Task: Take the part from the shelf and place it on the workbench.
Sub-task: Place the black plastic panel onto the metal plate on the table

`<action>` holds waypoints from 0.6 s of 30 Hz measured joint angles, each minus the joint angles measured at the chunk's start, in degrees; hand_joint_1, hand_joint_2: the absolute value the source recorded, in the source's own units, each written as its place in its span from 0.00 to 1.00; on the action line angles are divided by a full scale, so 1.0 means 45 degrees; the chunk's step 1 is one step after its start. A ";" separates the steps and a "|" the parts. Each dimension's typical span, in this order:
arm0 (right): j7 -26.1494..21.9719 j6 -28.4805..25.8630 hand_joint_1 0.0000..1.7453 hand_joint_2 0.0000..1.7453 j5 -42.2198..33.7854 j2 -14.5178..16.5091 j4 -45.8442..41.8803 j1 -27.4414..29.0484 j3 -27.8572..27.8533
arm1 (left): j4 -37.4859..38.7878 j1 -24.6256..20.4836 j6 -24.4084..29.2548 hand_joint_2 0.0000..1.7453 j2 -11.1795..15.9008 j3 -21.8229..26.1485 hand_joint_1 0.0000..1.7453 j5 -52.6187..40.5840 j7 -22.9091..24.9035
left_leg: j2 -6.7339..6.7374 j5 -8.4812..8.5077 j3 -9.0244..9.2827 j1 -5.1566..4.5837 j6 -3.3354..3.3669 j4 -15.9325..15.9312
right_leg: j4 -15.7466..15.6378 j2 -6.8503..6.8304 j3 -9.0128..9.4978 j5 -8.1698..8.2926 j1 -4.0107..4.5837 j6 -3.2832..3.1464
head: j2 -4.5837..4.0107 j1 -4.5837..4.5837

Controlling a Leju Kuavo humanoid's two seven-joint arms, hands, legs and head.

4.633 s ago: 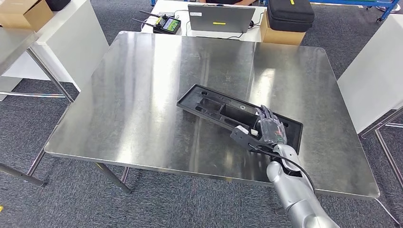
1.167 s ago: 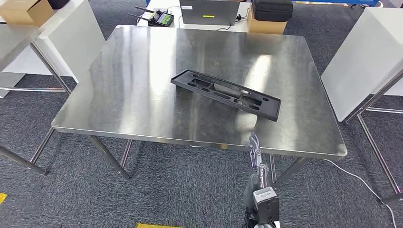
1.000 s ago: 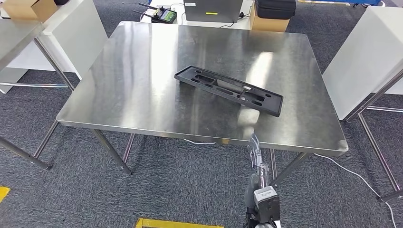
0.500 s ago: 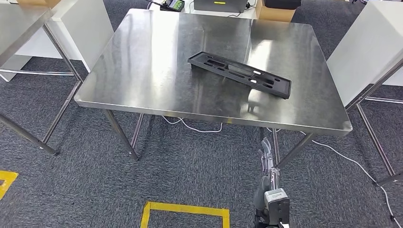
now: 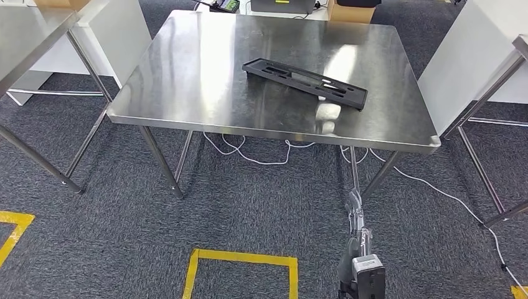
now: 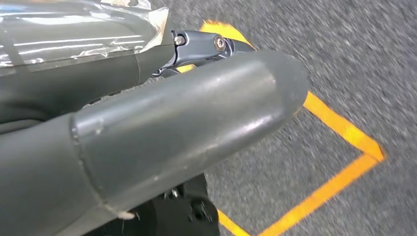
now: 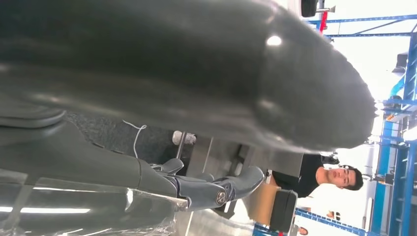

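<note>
The long black moulded plastic part (image 5: 304,82), ribbed and full of slots, lies flat on the square stainless-steel workbench (image 5: 187,75), slanting across the middle and a little toward the right half, with bare metal on every side of it. Nothing is touching it. To my eye the placing step looks finished, and the robot stands back from the bench with open carpet between it and the near edge.

The right hand (image 5: 356,215) hangs low beside the robot's body, fingers pointing forward toward the workbench and holding nothing; they look roughly straight and loosely apart. The left hand (image 6: 147,128) is seen from so close at its wrist, thumb across the lens, that I cannot tell whether it is spread or curled, though nothing seems to be in it.

If anything is left to do, I would guess it is only to stay clear or to turn away (the part needs no further touch).

There is room to move: grey carpet all round, yellow floor tape (image 5: 241,266) marking a square just ahead of the robot's feet. White cables (image 5: 249,152) trail under the workbench and out past its right legs, so that side is the one to mind. A second steel table (image 5: 25,37) stands to the left, a white panel (image 5: 470,56) to the right.
</note>
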 joint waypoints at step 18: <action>-0.0037 -0.0012 0.00 0.00 0.0007 -0.0136 -0.0256 0.0321 -0.0300 | 0.0000 0.0006 -0.0017 0.00 -0.0012 -0.0188 0.00 -0.0270 -0.0016 | 0.0104 0.1697 -0.0758 -0.0484 0.0884 -0.2348 | 0.0542 0.0186 0.1309 -0.1476 0.0347 0.0503 | 0.0002 0.0127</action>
